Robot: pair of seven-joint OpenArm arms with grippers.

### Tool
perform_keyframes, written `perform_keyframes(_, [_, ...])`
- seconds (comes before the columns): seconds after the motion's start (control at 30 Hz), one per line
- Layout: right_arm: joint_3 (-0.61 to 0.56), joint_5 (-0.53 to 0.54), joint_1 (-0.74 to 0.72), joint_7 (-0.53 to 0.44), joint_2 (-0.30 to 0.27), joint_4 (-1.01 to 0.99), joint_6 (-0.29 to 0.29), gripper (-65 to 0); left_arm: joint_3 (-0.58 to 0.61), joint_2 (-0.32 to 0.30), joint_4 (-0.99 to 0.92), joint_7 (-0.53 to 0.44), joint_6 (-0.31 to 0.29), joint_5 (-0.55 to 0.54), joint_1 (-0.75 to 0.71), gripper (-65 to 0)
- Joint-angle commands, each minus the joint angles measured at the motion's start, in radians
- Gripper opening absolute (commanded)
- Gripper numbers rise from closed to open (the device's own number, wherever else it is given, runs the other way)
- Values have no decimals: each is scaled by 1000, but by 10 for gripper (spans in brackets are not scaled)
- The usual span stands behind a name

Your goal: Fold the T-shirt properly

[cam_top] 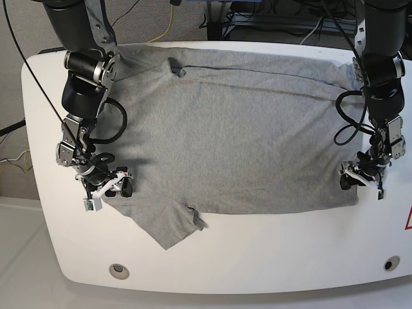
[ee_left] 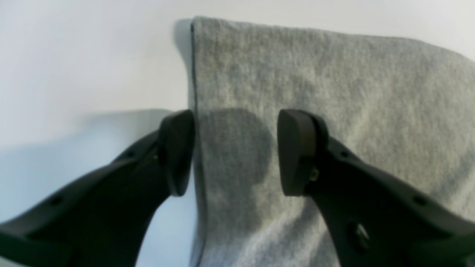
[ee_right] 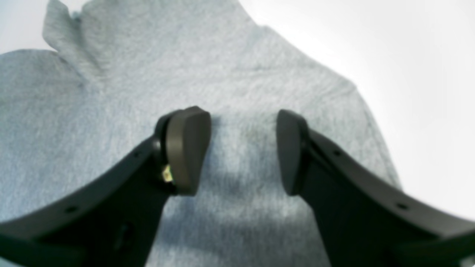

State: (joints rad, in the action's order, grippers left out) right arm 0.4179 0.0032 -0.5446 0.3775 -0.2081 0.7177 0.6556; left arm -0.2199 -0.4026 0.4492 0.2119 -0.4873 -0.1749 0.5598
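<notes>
T-shirt (cam_top: 232,135) flat, table (cam_top: 270,257), cables (cam_top: 170,19) behind

Plain heather-grey T-shirt (cam_top: 238,135) on a white table (cam_top: 270,257), both claws black

T-shirt (ee_left: 334,111) beneath the left end effector (ee_left: 235,152): heathered grey knit cloth, matt, slightly fuzzy. End effector pads (ee_left: 293,152): matt black plastic. Bench (cam_top: 257,257): smooth, glossy white.

The white table (cam_top: 270,251) carries the grey T-shirt (cam_top: 238,141), spread nearly flat.
</notes>
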Motion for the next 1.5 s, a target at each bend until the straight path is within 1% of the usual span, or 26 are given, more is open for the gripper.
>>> perform_keyframes(0.0, [2, 17, -31, -24, -11, 13, 12, -335, 0, -18, 19, -24, -4, -6, 32, -314])
perform_keyframes(0.2, [1, 12, -29, -29, -11, 14, 15, -335, 6, -15, 14, -14, -1, -16, 28, -324])
perform_keyframes(0.4, [1, 11, -29, -31, -12, 14, 16, -335, 16, -16, 16, -12, -7, -25, 23, -371])
perform_keyframes(0.47, [2, 9, -30, -25, -11, 16, 12, -335, 7, -20, 18, -10, -12, -22, 22, -344])
perform_keyframes(0.6, [2, 9, -30, -26, -12, 13, 12, -335, 6, -21, 21, -14, -12, -20, 21, -320])
perform_keyframes(0.8, [-3, 7, -29, -24, -13, 19, 8, -333, 7, -22, 12, -13, -6, -17, 12, -306])
perform_keyframes(1.07, [-6, 6, -29, -23, -13, 21, 8, -333, 7, -24, 5, -17, -8, -18, 11, -299])
perform_keyframes(1.13, [-9, 7, -27, -30, -13, 18, 11, -332, 14, -23, 5, -25, -23, -19, 15, -307])
perform_keyframes(1.27, [-10, 5, -29, -28, -12, 17, 11, -331, 13, -23, -1, -27, -28, -20, 17, -308])
perform_keyframes(1.4, [-11, 3, -30, -29, -13, 17, 12, -331, 14, -24, -11, -32, -31, -20, 17, -309])
perform_keyframes(1.47, [-9, 7, -27, -29, -15, 18, 7, -332, 13, -23, -14, -41, -21, -22, 16, -310])
